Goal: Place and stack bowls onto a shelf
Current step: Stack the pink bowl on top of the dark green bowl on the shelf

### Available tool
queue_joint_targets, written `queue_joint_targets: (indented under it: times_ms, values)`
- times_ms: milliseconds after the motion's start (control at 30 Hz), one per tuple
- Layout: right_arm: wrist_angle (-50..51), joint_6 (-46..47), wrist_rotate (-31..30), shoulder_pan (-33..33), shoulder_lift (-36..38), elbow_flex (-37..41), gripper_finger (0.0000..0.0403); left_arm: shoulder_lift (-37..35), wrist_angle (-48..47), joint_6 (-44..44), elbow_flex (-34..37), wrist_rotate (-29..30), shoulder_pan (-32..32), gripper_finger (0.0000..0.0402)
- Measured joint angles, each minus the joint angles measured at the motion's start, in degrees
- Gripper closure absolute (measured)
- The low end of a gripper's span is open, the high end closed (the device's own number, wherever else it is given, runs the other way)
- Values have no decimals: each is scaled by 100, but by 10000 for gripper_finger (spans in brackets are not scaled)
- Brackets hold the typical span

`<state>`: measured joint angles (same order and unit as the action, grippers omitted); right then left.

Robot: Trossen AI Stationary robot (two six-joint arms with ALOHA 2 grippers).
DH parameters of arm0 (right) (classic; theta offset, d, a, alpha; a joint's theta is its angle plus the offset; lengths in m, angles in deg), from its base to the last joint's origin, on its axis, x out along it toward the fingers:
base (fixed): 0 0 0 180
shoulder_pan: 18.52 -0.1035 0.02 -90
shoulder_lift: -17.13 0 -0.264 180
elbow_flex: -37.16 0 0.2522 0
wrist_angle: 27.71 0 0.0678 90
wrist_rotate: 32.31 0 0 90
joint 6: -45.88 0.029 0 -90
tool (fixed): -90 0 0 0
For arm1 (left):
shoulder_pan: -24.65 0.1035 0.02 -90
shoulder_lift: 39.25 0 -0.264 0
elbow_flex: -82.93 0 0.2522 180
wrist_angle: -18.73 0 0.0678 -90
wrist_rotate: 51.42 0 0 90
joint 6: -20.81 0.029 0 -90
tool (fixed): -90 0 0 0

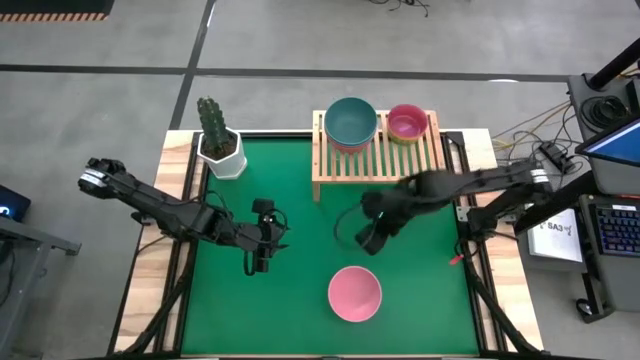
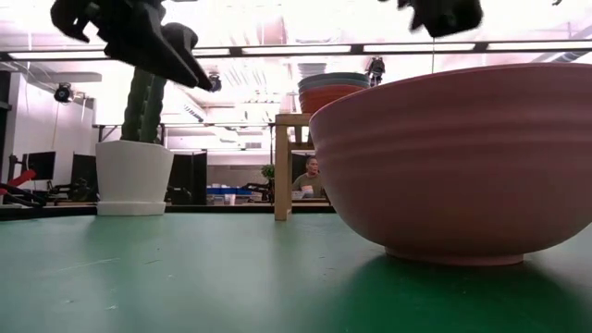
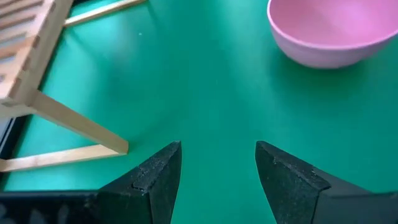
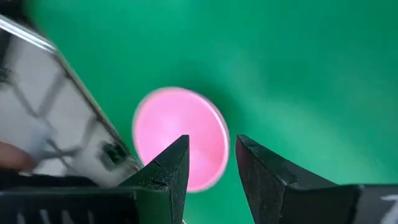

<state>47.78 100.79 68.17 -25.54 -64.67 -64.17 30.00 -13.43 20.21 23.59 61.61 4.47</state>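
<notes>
Right gripper (image 1: 368, 240), fingers parted and empty, hovering mid-worktop aimed at pink bowl (image 1: 355, 294) for shelf (image 1: 330, 165); left gripper (image 1: 258, 262) released, parked clear.

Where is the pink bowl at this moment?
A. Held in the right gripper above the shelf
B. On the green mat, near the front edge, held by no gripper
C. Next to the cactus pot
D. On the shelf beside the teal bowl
B: in the high view the pink bowl sits alone on the green mat, with the right gripper above it, open and empty, and the left gripper off to its side.
</notes>
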Motion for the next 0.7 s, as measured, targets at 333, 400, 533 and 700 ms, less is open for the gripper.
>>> queue_joint_targets:
  times_ms: [333, 400, 533, 700]
  values:
    - [359, 525, 85, -464, -1447, 5, 282, -495, 215, 22, 347, 50, -9, 212]
    - [361, 405, 205, -460, -1612, 4, 282, -728, 347, 24, 521, 50, -21, 212]
    - [358, 255, 201, -474, -1777, 4, 282, -1282, 575, 11, 914, 49, -26, 212]
    - [309, 213, -24, -528, -1779, 13, 282, -1967, 913, 24, 1325, 48, -26, 212]
